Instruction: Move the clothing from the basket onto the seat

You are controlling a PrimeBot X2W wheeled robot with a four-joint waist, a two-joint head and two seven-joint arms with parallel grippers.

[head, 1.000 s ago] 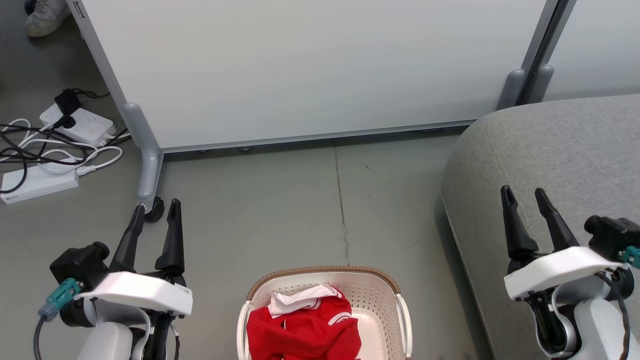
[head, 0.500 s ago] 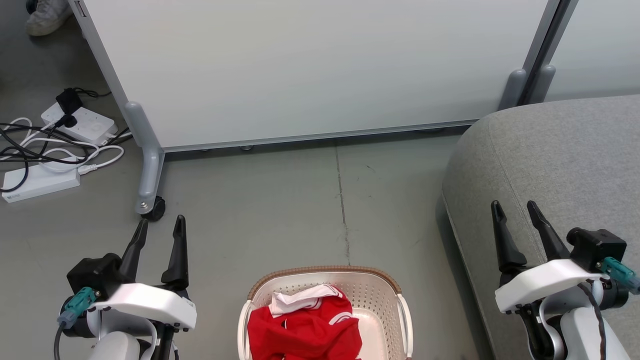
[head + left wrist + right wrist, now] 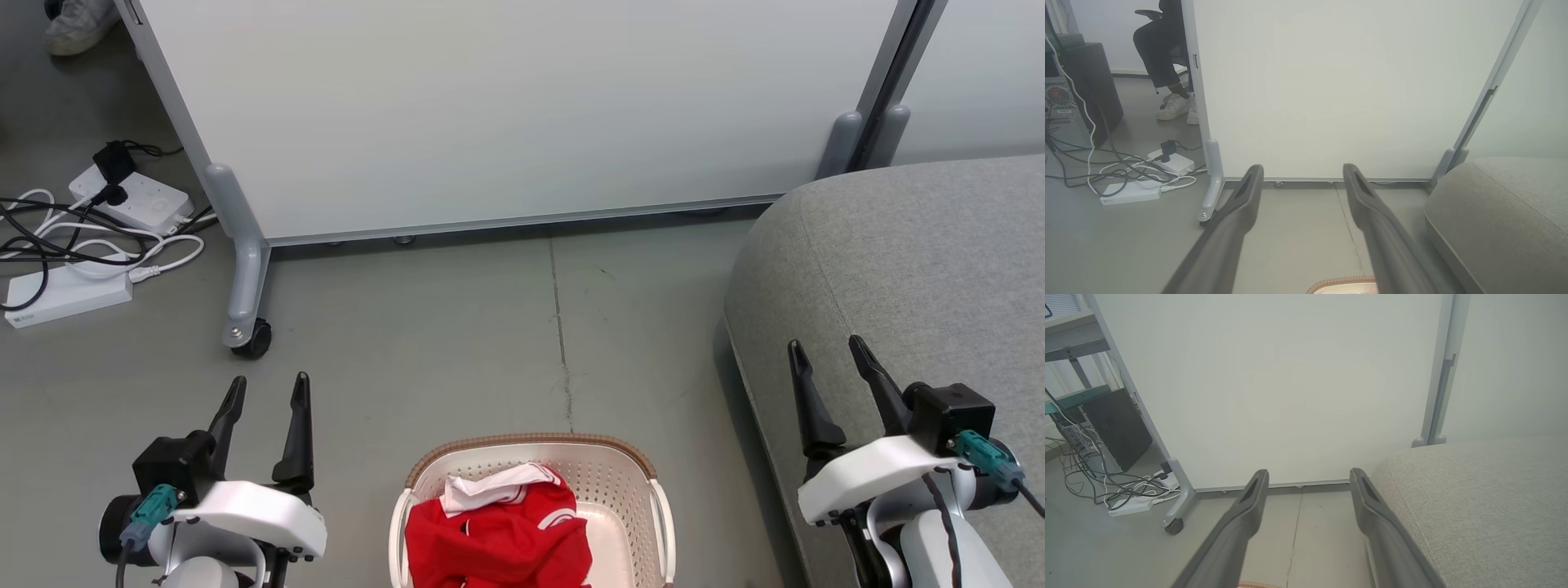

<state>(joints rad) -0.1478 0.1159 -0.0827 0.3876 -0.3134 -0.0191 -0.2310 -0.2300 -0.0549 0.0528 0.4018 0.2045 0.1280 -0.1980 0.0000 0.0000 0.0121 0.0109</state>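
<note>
1. Clothing (image 3: 498,535) is sitting bunched in basket (image 3: 531,445) on floor (image 3: 457,343) btwn both arms, piling toward basket's left half
2. L gripper (image 3: 270,378) and R gripper (image 3: 823,342) are both hanging wide open, holding nothing, pointing away from robot
3. Clothing is lying inward and back toward robot from both; L gripper is sitting nearer, R gripper is hovering by seat (image 3: 922,269) edge
4. Clothing is showing no clear long axis, so prob needing a top-down grab w/ L gripper

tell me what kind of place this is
Probably an office or lab corner: wheeled white partition panels, power strips with tangled cables on the grey floor, and a computer tower.
</note>
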